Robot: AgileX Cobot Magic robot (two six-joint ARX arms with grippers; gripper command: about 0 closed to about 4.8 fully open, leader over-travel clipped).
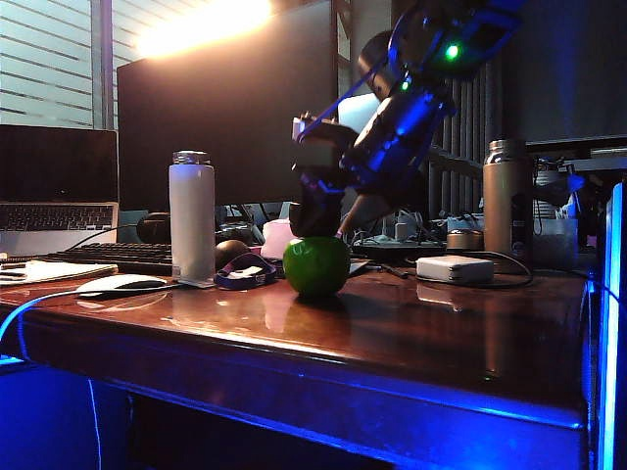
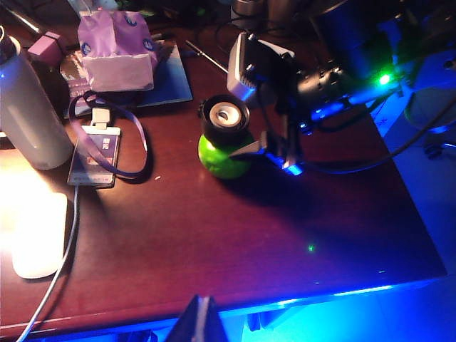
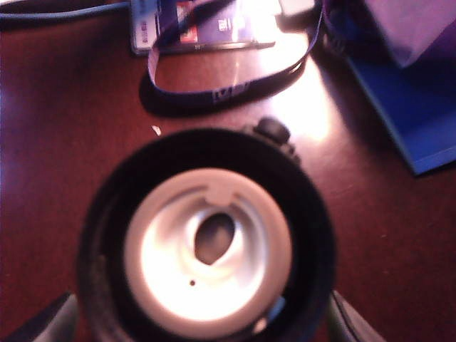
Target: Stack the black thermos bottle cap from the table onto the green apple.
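1. Sitting on top of the green apple [image 1: 316, 265], the black thermos bottle cap [image 2: 224, 117] stands upright with its open mouth up and the pale ring inside its rim showing.
2. That apple rests on the reddish-brown counter [image 1: 411, 333], near the middle, in front of a pink rounded object [image 1: 277, 237].
3. At the cap, the right hand [image 2: 274, 153] has its jaws spread wide on either side; in the right wrist view the two fingertips [image 3: 53, 320] appear beside the cap's wall, with a small gap, so nothing is gripped.
4. For the left hand [image 2: 200, 320], only a dark tip shows at the counter's front edge, well apart from the apple; it is closed on nothing.
5. Nearby stand a white bottle [image 1: 191, 219] and a lanyard with a card [image 2: 100, 153]; a white mouse [image 1: 122, 284] lies further toward the left.
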